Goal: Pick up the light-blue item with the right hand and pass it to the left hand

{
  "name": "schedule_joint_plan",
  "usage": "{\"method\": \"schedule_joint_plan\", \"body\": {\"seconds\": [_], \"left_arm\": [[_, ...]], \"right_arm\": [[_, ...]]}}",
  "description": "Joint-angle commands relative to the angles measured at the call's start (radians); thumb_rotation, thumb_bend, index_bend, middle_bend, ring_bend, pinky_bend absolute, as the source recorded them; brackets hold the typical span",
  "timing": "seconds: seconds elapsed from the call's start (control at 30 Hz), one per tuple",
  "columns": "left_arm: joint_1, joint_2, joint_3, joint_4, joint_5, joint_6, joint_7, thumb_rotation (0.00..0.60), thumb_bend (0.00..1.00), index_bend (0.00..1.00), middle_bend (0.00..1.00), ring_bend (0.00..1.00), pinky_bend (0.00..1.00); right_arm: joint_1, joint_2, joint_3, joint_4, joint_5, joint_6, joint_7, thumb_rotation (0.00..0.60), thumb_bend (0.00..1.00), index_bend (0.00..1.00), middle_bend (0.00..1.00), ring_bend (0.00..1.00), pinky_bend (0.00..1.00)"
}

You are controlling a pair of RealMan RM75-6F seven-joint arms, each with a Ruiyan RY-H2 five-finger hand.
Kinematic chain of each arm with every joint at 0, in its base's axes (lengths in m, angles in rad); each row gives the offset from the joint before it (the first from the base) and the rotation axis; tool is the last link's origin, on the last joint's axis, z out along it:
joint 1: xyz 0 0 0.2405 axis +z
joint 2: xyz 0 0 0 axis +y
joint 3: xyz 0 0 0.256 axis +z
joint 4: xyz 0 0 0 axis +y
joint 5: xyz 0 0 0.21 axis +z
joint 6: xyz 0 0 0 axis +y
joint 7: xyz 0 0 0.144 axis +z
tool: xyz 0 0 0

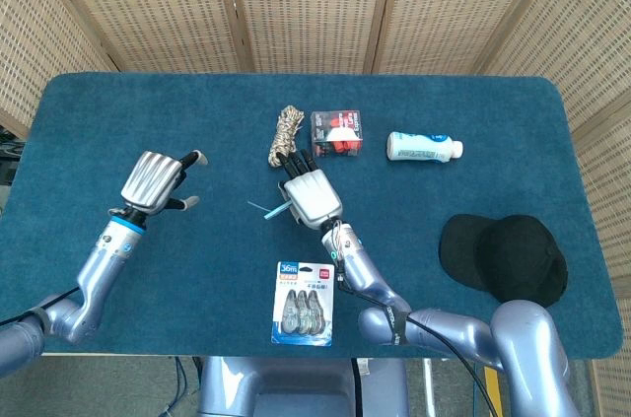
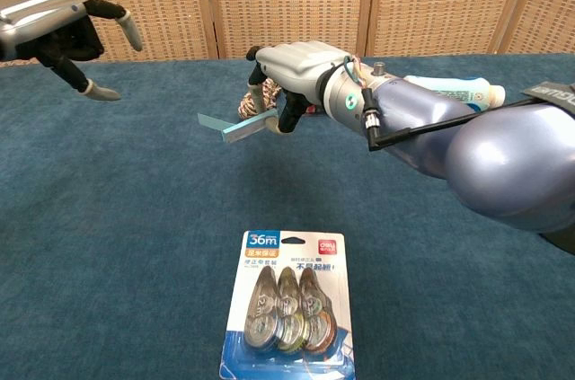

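The light-blue item (image 2: 237, 127) is a thin bent strip, seen also in the head view (image 1: 266, 208) as a sliver. My right hand (image 2: 292, 70) (image 1: 309, 194) pinches its right end and holds it above the blue table, the strip pointing left. My left hand (image 2: 63, 31) (image 1: 156, 180) hovers to the left of it, raised, fingers apart and holding nothing. A clear gap separates the left hand from the strip's free end.
A pack of correction tapes (image 1: 304, 303) lies near the front edge. Behind the right hand sit a coiled rope (image 1: 286, 134), a red-and-white box (image 1: 336, 132) and a white bottle (image 1: 424, 147). A black cap (image 1: 505, 259) rests at right.
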Motion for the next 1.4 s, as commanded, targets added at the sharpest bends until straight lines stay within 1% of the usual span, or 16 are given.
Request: {"method": "schedule_joint_plan", "body": {"seconds": [0.03,0.13,0.2,0.43,0.57,0.63,0.77,0.9,1.2,1.4], "left_arm": [[-0.043,-0.028,-0.015,-0.019,-0.039,-0.052,-0.010,0.600,0.10,0.45,1.00,0.98,0.90],[-0.061,-0.044,-0.012,-0.023,-0.043,-0.063,-0.008,0.600,0.13,0.52,1.00,0.98,0.90],[-0.072,-0.060,-0.010,-0.021,-0.044,-0.064,-0.008,0.600,0.16,0.55,1.00,0.98,0.90],[-0.106,-0.094,-0.003,-0.013,-0.074,-0.092,0.012,0.600,0.23,0.55,1.00,0.98,0.90],[-0.118,-0.117,-0.001,-0.011,-0.102,-0.108,0.014,0.600,0.34,0.55,1.00,0.98,0.90],[-0.124,-0.128,0.004,-0.003,-0.111,-0.114,0.020,0.600,0.35,0.55,1.00,0.98,0.90],[-0.131,-0.147,0.011,0.007,-0.125,-0.119,0.028,0.600,0.33,0.55,1.00,0.98,0.90],[-0.135,-0.144,0.019,0.004,-0.131,-0.121,0.036,0.600,0.32,0.55,1.00,0.98,0.90],[-0.145,-0.103,0.017,-0.051,-0.162,-0.151,0.022,0.600,0.32,0.55,1.00,0.98,0.90],[-0.142,-0.069,0.017,-0.088,-0.179,-0.146,0.034,0.600,0.32,0.55,1.00,0.98,0.90]], "right_arm": [[0.003,0.002,0.001,-0.020,0.018,0.011,-0.022,0.600,0.54,0.64,0.03,0.00,0.00],[0.007,0.001,0.002,-0.028,0.032,0.016,-0.036,0.600,0.54,0.64,0.03,0.00,0.00],[0.009,0.001,0.002,-0.031,0.041,0.018,-0.043,0.600,0.54,0.64,0.03,0.00,0.00],[0.012,0.007,0.009,-0.044,0.075,0.027,-0.055,0.600,0.54,0.64,0.03,0.00,0.00],[0.013,0.012,0.009,-0.052,0.091,0.028,-0.059,0.600,0.56,0.64,0.04,0.00,0.00],[0.013,0.017,0.008,-0.058,0.096,0.029,-0.060,0.600,0.56,0.64,0.04,0.00,0.00],[0.012,0.026,0.006,-0.065,0.101,0.033,-0.060,0.600,0.56,0.64,0.04,0.00,0.00],[0.013,0.035,0.004,-0.070,0.104,0.038,-0.062,0.600,0.56,0.64,0.04,0.00,0.00],[0.015,0.043,-0.002,-0.074,0.115,0.043,-0.063,0.600,0.56,0.64,0.04,0.00,0.00],[0.017,0.045,-0.005,-0.070,0.120,0.046,-0.061,0.600,0.57,0.64,0.04,0.00,0.00]]}}
